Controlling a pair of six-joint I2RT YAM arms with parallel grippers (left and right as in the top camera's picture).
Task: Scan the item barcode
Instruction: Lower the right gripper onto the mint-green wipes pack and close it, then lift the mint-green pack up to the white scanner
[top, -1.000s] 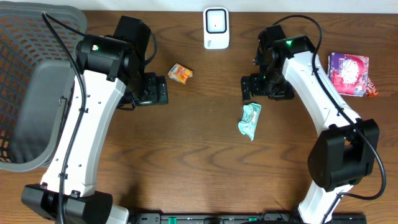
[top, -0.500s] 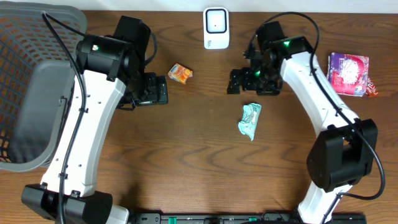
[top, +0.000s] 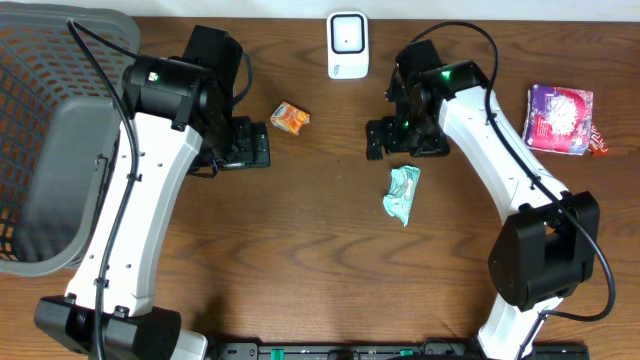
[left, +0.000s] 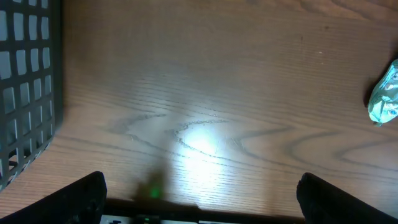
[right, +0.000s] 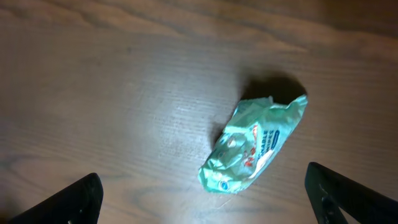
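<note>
- The teal packet (top: 403, 193) lies flat on the table (top: 300, 260), right of the middle, crumpled and slanted, with nothing touching it
- The right gripper (top: 385, 140) hangs just above and behind the packet, its jaws spread wide and empty; in the right wrist view both fingertips sit at the bottom corners, with the packet between and beyond them
- Blue and red print shows on the packet's top face, but it is too small to tell whether a barcode is among it
- The scanner (top: 347, 45) stands at the far edge of the table, white with a dark window, well apart from the packet
- The left gripper (top: 243, 146) hovers over bare wood left of the middle, jaws also wide apart and holding nothing
- An orange packet (top: 290, 118) lies just beside the left gripper, toward the scanner
- A purple packet (top: 560, 118) lies near the right edge
- A grey basket (top: 40, 60) fills the left end
</note>
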